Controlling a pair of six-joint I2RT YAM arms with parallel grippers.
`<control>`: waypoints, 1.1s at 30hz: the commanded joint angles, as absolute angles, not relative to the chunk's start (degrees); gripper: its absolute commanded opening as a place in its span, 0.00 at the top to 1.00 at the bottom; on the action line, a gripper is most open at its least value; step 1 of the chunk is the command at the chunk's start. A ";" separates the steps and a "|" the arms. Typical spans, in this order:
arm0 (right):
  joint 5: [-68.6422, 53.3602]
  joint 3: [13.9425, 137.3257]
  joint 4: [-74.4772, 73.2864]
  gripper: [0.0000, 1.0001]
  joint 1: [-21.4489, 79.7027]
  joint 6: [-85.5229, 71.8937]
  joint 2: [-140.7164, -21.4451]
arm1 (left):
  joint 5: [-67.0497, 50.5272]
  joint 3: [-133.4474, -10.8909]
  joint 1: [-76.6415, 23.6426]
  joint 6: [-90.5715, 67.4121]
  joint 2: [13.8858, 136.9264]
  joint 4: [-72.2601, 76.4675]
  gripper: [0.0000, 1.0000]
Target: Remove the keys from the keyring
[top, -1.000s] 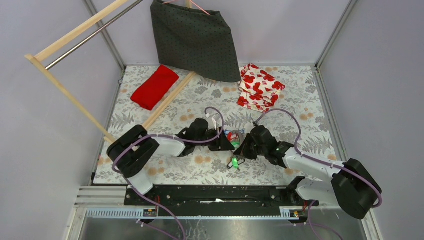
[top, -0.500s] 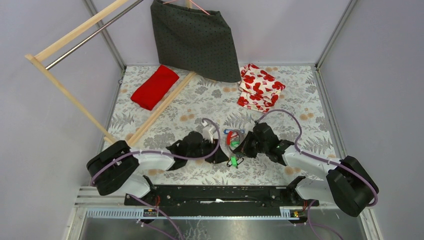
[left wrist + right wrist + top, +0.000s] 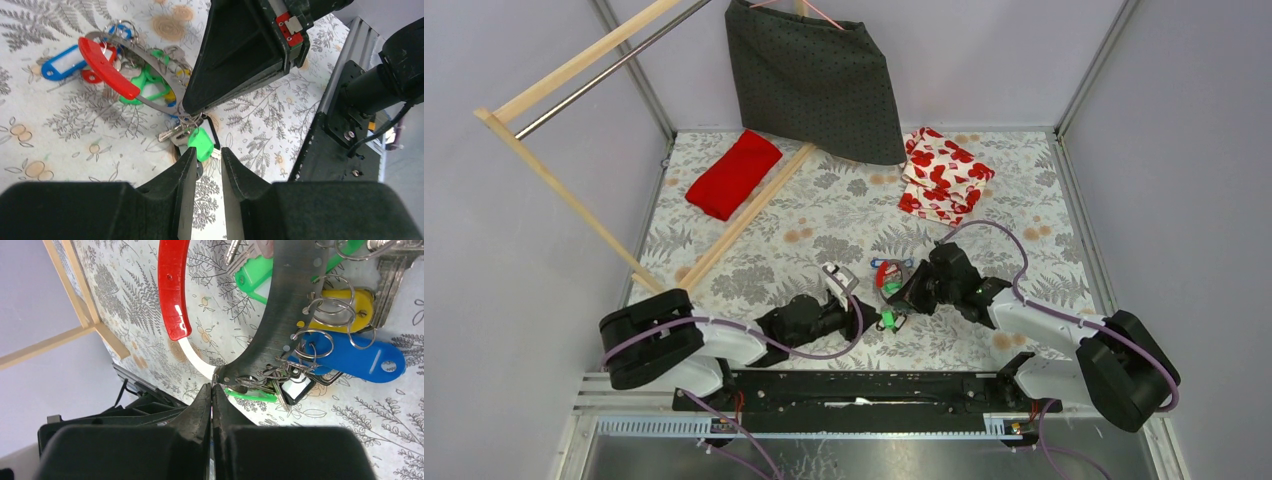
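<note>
Found right gripper (image 3: 211, 388) clamped tight on rim of large silvery metal keyring with red plastic section (image 3: 280, 315), mid floral-print table (image 3: 1024, 200), between both arms. Found left gripper (image 3: 207, 154) narrowly parted, holding nothing. Spotted green plastic-headed key (image 3: 202, 142) hanging off ring right at left fingertips (image 3: 186, 170), long axis roughly along approach line. Judged left arm nearer; next pull straight back from ring.
</note>
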State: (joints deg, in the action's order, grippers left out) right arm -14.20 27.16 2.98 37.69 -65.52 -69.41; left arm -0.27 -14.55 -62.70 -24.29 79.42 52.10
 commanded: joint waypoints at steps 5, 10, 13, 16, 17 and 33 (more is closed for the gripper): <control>-11.59 30.01 0.49 1.00 37.18 -73.13 -67.47 | 7.31 -16.15 -65.30 -17.34 84.90 65.07 0.75; -10.66 30.04 0.44 1.00 37.26 -75.78 -66.68 | 8.84 -17.66 -66.35 -15.82 87.38 66.54 0.76; -9.92 30.31 -1.87 1.00 37.19 -76.24 -66.30 | 9.52 -18.12 -66.69 -15.51 88.55 67.62 0.76; -9.12 30.31 -2.27 1.00 37.19 -77.29 -65.72 | 9.15 -18.88 -67.03 -15.08 89.81 67.75 0.77; -9.14 30.27 -2.23 1.00 37.27 -77.40 -65.66 | 9.22 -19.01 -67.12 -15.09 90.27 67.92 0.77; -10.19 29.72 -0.48 1.00 37.20 -78.44 -65.57 | 13.12 -20.73 -68.11 -14.85 95.81 71.37 0.85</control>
